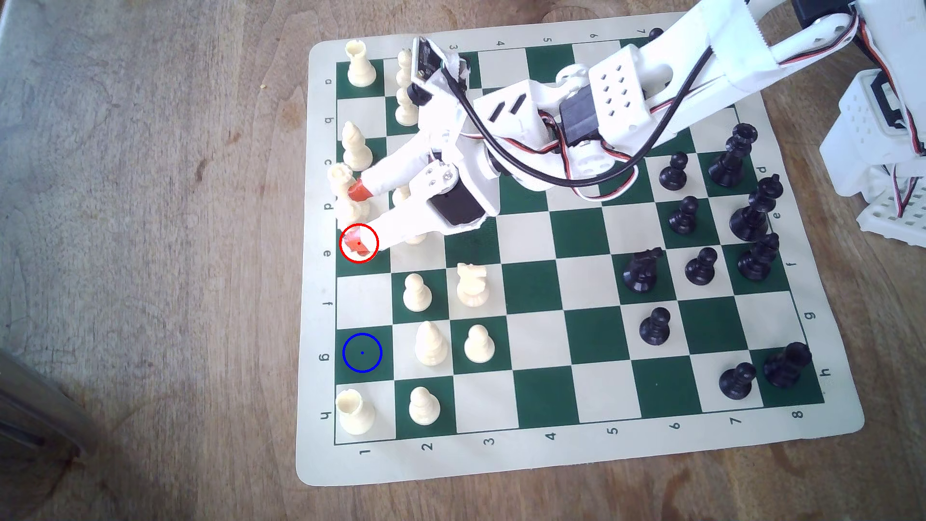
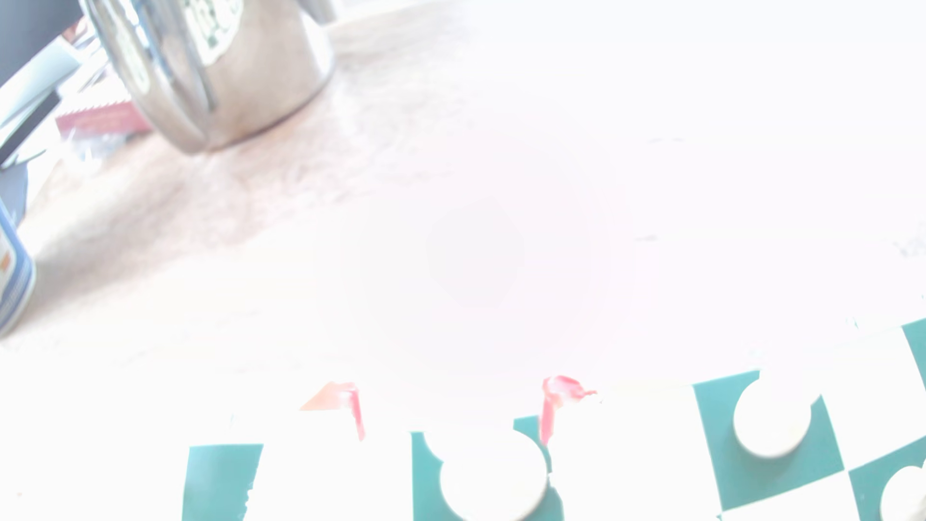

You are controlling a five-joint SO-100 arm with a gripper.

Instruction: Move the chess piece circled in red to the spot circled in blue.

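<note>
The chess piece (image 1: 346, 216) is a tall cream piece on the green square at the board's left edge in the exterior view, where the red ring is drawn. My gripper (image 1: 359, 217) is open and straddles it. One orange-taped fingertip (image 1: 359, 190) lies against the crowned cream piece (image 1: 340, 176) beside it, and the other fingertip (image 1: 359, 244) sits inside the red ring. The washed-out wrist view shows the gripper (image 2: 453, 403) with the piece's round cream shape (image 2: 493, 476) on a green square between the fingers. The spot (image 1: 362, 352), a blue-ringed green square, lies two squares nearer along the same edge and is bare.
A light square separates the ringed squares. Cream pawns (image 1: 416, 293) and a knight (image 1: 472, 285) stand in the columns beside it, and a rook (image 1: 355, 411) stands at the near corner. Black pieces (image 1: 701, 268) crowd the exterior view's right. A metal pot (image 2: 225, 75) stands off the board.
</note>
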